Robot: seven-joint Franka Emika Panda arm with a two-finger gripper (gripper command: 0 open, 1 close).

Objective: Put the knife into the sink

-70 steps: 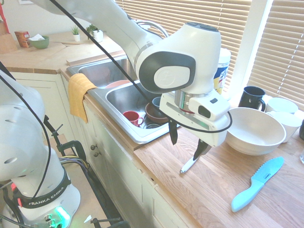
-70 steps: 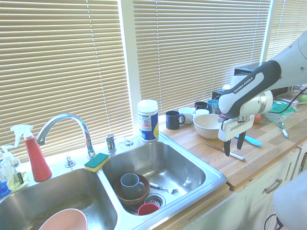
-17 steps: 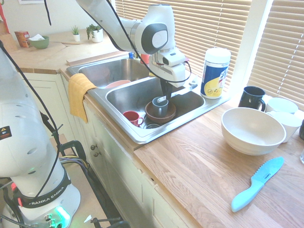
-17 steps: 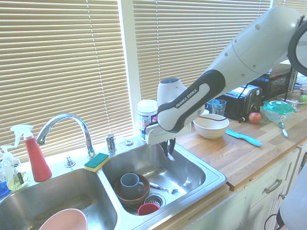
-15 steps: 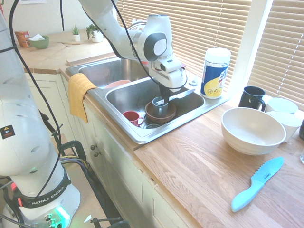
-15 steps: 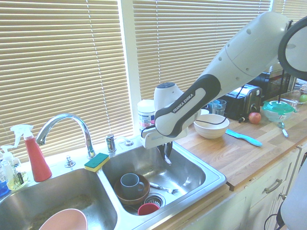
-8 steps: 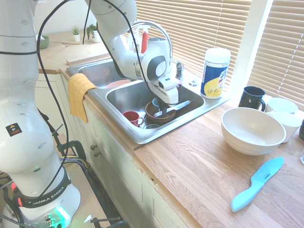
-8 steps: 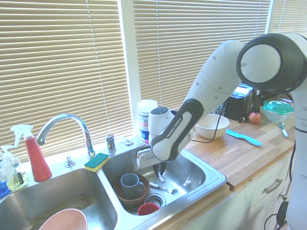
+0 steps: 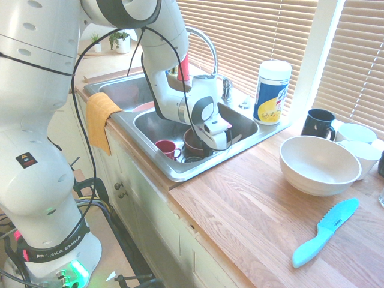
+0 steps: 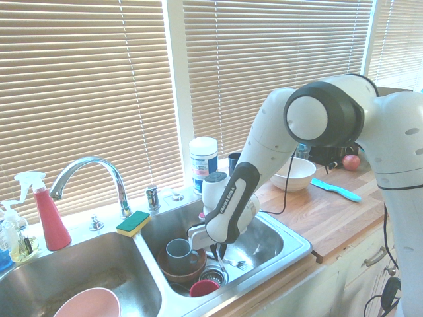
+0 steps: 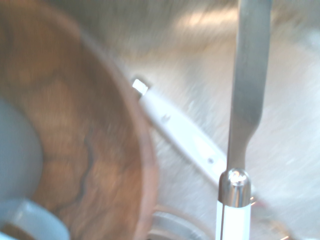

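Down in the near basin of the shiny stainless steel double sink (image 9: 174,168), the pincer (image 10: 217,249) seems to grip the slim grey-bladed, white-handled table knife (image 11: 243,115), blade pointing straight out beside the brown wooden bowl (image 11: 75,145).

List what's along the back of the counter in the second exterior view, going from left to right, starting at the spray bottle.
Red spray bottle → faucet → green and yellow sponge → wipes canister → white bowl → light-blue knife.
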